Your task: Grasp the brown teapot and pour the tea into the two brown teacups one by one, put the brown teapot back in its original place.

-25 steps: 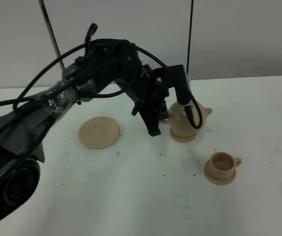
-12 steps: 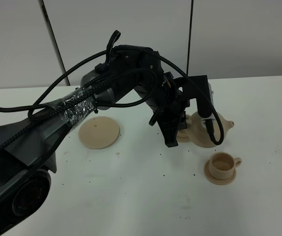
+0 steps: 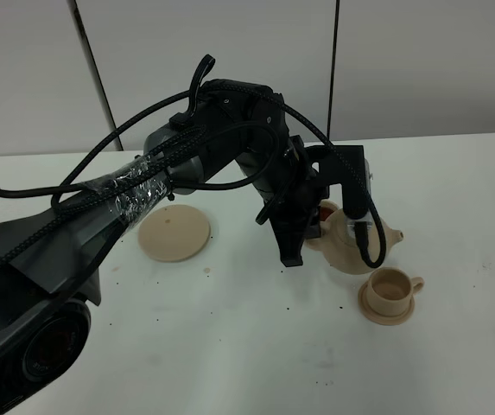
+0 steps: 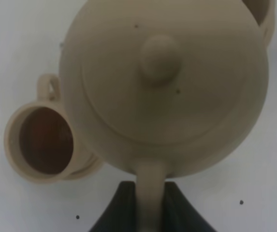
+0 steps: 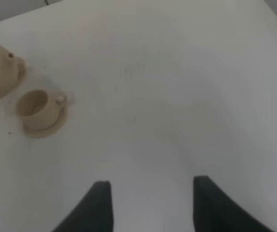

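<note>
Left wrist view: the left claw (image 4: pixel 150 205) is clamped narrow on the loop handle of the brown teapot (image 4: pixel 165 87), which is carried just above the bench (image 3: pixel 230 346). The first teacup (image 4: pixel 44 145), just beside the teapot, looks dark inside and is probably filled. The second teacup (image 3: pixel 390 294), near the teapot's spout, appears empty, and the wide saucer (image 3: pixel 174 232), well apart from the teapot, awaits its return.

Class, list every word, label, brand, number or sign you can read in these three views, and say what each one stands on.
None: no word, label, brand, number or sign can be read in any view.
The brown teapot, the teacup on its saucer, the second teacup, the wide saucer, the white table and the black arm all show plain surfaces.
</note>
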Tool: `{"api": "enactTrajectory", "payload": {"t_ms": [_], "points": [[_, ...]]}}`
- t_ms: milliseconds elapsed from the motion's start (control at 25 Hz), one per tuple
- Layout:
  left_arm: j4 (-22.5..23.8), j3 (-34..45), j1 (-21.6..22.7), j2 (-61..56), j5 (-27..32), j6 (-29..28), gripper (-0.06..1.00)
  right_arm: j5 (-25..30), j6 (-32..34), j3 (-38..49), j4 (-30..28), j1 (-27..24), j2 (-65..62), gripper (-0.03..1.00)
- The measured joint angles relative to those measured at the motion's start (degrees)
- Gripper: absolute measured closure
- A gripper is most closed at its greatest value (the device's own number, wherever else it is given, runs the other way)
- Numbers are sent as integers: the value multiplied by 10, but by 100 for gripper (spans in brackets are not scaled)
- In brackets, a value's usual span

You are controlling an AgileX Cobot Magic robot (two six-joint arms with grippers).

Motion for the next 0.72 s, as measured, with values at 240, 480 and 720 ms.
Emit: {"api": "enactTrajectory", "payload": {"t_ms": [240,480,720], "points": [[28,0,-1,0,1,28,77,0,1,0,0,0,0,59],[78,0,-16,0,-4,36,77,0,1,0,0,0,0,59],[118,0,-37,0,-18,44,77,0,0,0,0,0,0,59]]}}
